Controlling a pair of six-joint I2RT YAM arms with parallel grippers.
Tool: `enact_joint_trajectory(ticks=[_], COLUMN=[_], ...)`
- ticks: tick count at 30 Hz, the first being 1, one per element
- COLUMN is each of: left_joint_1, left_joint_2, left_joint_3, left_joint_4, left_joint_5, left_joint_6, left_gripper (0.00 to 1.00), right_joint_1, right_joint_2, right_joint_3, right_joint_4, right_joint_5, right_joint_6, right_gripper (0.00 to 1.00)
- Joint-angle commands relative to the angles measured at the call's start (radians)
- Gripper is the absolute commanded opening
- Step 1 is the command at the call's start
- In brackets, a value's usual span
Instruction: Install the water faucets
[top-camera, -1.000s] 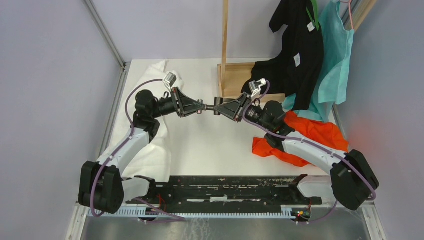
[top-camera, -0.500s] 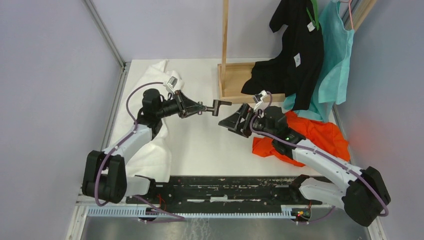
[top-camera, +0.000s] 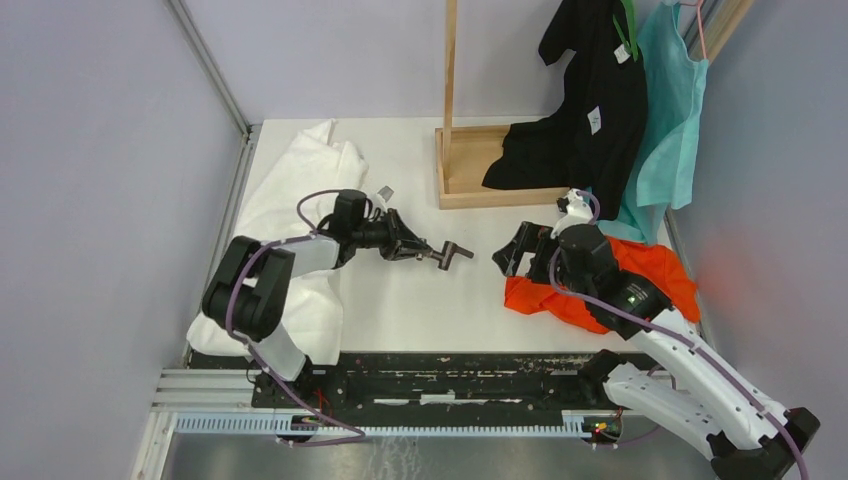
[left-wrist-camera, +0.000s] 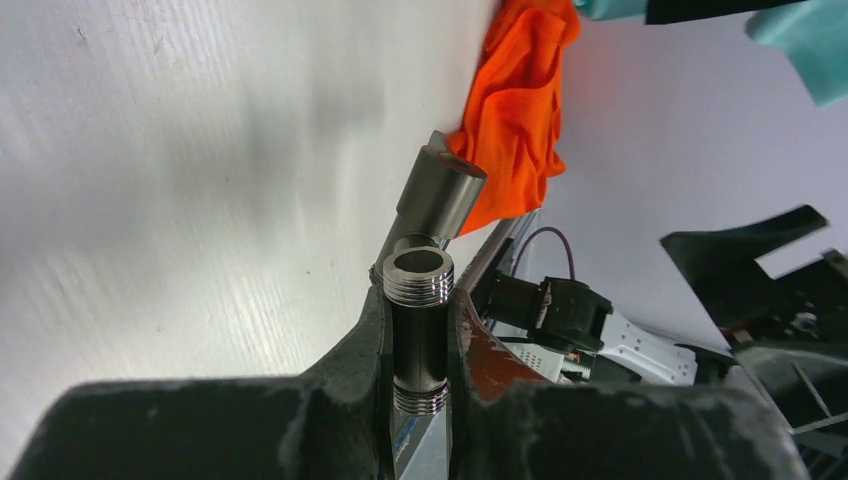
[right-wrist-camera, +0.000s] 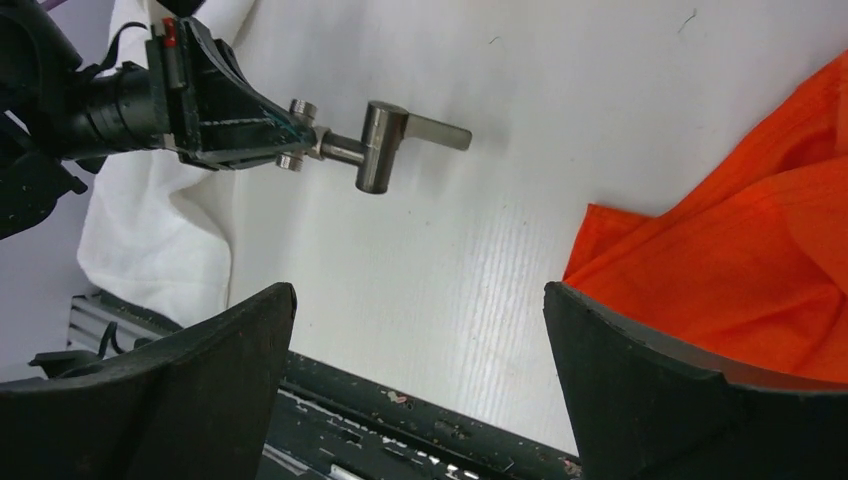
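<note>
Left gripper (top-camera: 420, 249) clamped tight on the water faucets (top-camera: 449, 253); right gripper (top-camera: 507, 256) spread wide, empty.
The surface (top-camera: 400, 300) lies bare between both grippers, with orange cloth (top-camera: 650, 270) beside the right one. The faucets jut past the left fingertips and are likely rigid, weighty, slick metal; the threaded cross-body offers the surest hold, not the thin handle.

Lower end of faucet (left-wrist-camera: 420, 330) hidden between left fingers (left-wrist-camera: 335, 395), right arm (top-camera: 690, 390) cropped at corner

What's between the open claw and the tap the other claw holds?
Nothing but bare white table shows between the right gripper and the tap held by the left gripper; the top view shows it.
</note>
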Motion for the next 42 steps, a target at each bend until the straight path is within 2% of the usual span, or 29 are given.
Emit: enact_joint_trajectory(ticks=[1, 4, 5, 7, 9, 12, 18, 24, 25, 26, 32, 37, 42], left_joint_1=[-0.031, -0.031, -0.031, -0.031, -0.032, -0.030, -0.025, -0.025, -0.025, -0.025, -0.025, -0.025, -0.025], left_joint_2=[0.087, 0.148, 0.172, 0.213, 0.234, 0.237, 0.143, -0.045, -0.081, -0.124, -0.365, -0.518, -0.616], left_joint_3=[0.110, 0.164, 0.185, 0.228, 0.288, 0.394, 0.557, 0.624, 0.620, 0.606, 0.499, 0.422, 0.328], left_joint_4=[0.067, 0.058, 0.045, 0.001, -0.113, -0.331, -0.596, -0.739, -0.749, -0.753, -0.744, -0.786, -0.789], left_joint_5=[-0.019, -0.049, -0.057, -0.069, -0.128, -0.236, -0.479, -0.727, -0.768, -0.803, -0.932, -0.907, -0.977], left_joint_6=[0.043, 0.047, 0.054, 0.076, 0.145, 0.263, 0.445, 0.530, 0.530, 0.529, 0.536, 0.504, 0.493], left_gripper=[0.03, 0.04, 0.10, 0.33, 0.56, 0.79, 0.83, 0.83, 0.97, 1.00, 0.99, 0.99, 0.99], right_joint_1=[0.000, 0.001, 0.000, 0.000, 0.001, 0.000, 0.000, 0.000, 0.001, 0.000, 0.000, 0.001, 0.000], right_joint_2=[0.050, 0.081, 0.085, 0.096, 0.106, 0.106, 0.070, 0.126, 0.154, 0.176, 0.276, 0.315, 0.340], right_joint_3=[0.064, 0.052, 0.046, 0.042, 0.048, 0.062, 0.094, 0.226, 0.256, 0.297, 0.422, 0.430, 0.436], right_joint_4=[-0.013, 0.037, 0.056, 0.076, 0.074, 0.034, -0.050, -0.193, -0.218, -0.244, -0.307, -0.261, -0.243], right_joint_5=[0.081, 0.067, 0.061, 0.053, 0.046, 0.064, 0.190, 0.426, 0.464, 0.501, 0.631, 0.686, 0.700], right_joint_6=[-0.055, -0.033, -0.027, -0.023, -0.031, -0.043, -0.100, -0.134, -0.130, -0.125, -0.143, -0.172, -0.153], right_gripper=[1.00, 1.00, 1.00, 1.00, 1.00, 1.00, 1.00, 1.00, 1.00, 1.00, 1.00, 1.00, 1.00])
